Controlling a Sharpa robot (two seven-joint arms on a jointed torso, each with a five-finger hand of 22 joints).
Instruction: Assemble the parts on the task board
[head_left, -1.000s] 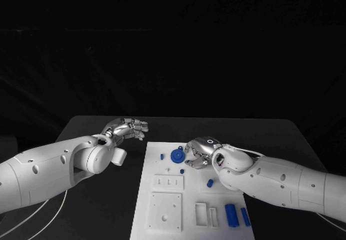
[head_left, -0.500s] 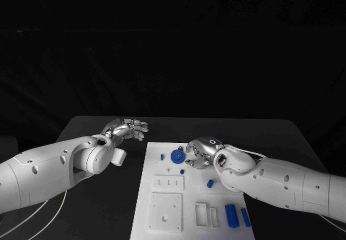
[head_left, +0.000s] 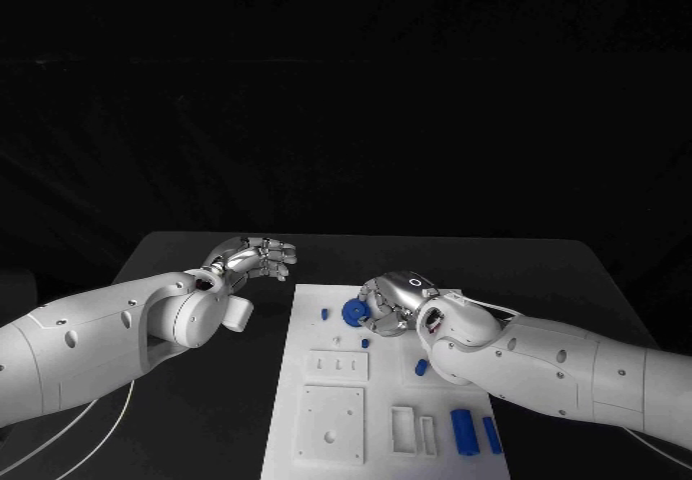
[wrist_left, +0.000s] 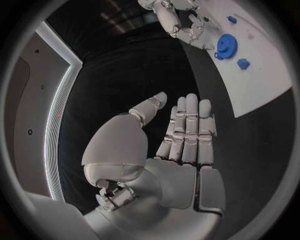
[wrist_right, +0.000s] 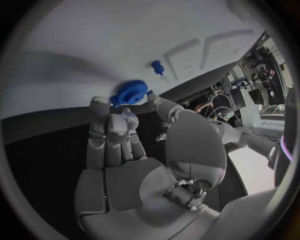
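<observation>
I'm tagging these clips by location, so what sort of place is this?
Probably a robotics lab or test cell: a black table against a dark backdrop, a white plastic task board carrying small blue parts such as a round blue gear, and office chairs and desks seen past the right hand.

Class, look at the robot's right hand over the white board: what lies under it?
Under the right hand a blue gear sits on the white board, most of it showing beside the fingers. The gear's right edge and the board beneath are covered.
</observation>
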